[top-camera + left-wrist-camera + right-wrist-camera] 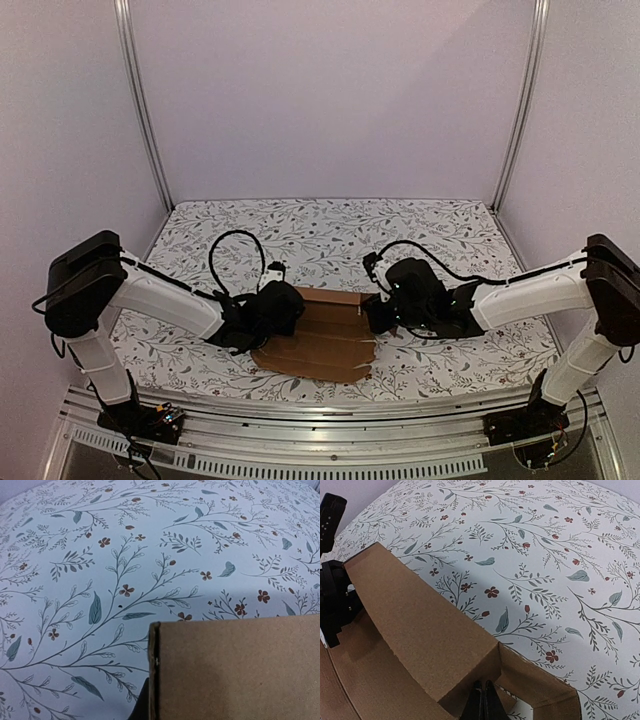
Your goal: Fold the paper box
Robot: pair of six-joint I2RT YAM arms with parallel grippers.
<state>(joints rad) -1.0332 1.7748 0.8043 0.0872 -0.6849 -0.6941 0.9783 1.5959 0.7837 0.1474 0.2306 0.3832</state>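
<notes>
From above, the paper box (pixel 320 345), a plain brown die-cut cardboard sheet, lies mostly flat near the front of the leaf-printed white tabletop (pixel 330 225). It sits between the black left tool (pixel 288 310) and the black right tool (pixel 373 315), both clenched at its opposite ends.

Left wrist: a panel stands raised close to the lens. The pinch itself is hidden, so a shallow hold could slip.

Right wrist: closed fingertips (pixel 478 705) are empty, next to a lifted flap's corner. Pushing against the flap might tear it or crease it off the score.
</notes>
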